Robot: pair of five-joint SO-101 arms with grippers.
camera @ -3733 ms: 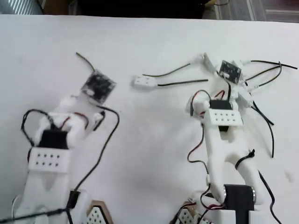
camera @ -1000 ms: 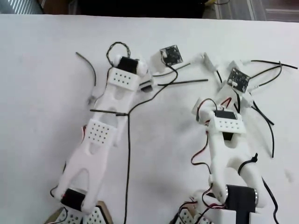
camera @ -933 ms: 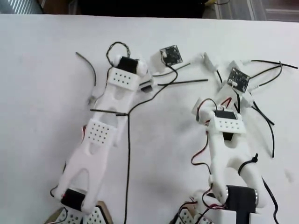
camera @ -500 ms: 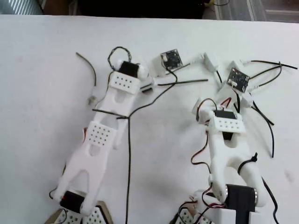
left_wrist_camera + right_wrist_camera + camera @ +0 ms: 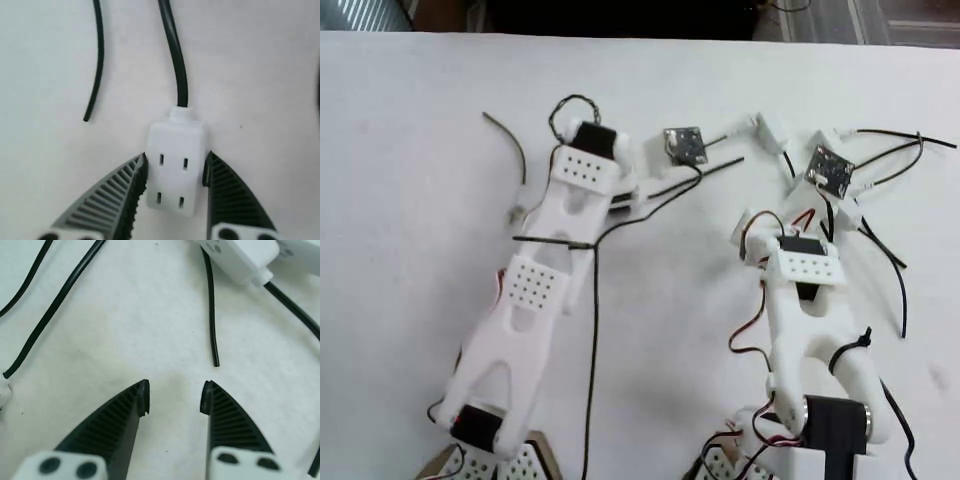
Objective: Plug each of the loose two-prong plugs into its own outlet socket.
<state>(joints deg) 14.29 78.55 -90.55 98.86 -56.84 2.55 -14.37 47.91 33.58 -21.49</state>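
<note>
The white table [image 5: 410, 120] carries both arms. The left arm [image 5: 545, 270] lies stretched out long across it, wrist far forward. The right arm [image 5: 805, 300] is more folded and well apart from it.

The left gripper [image 5: 174, 162] holds a white outlet socket block [image 5: 176, 172]. The block sits between the ribbed fingers [image 5: 127, 192], one fingertip pressed against each of its sides. Its slotted face is turned up to the wrist camera, showing two pairs of slots. The jaws stand narrow, only the block's width apart. The block's black cord [image 5: 175, 60] leaves from the end farthest from the palm and runs straight ahead of the gripper. A thinner black cord [image 5: 97, 60] lies ahead and off to one side of the fingers, apart from the block, and stops in a bare cut end.

The right gripper [image 5: 173, 390] hangs over bare table, its fingers moderately wide with nothing between them. Just ahead of the fingertips lies the cut end of a short black cord [image 5: 211, 310], touching neither finger. Farther ahead, by that cord's other end, lies a white connector body [image 5: 242, 257] with a thicker black cord [image 5: 295, 310] of its own. I cannot tell whether it is a plug or a socket. Two more slanting black cords [image 5: 60, 300] lie ahead of the other finger.
</note>
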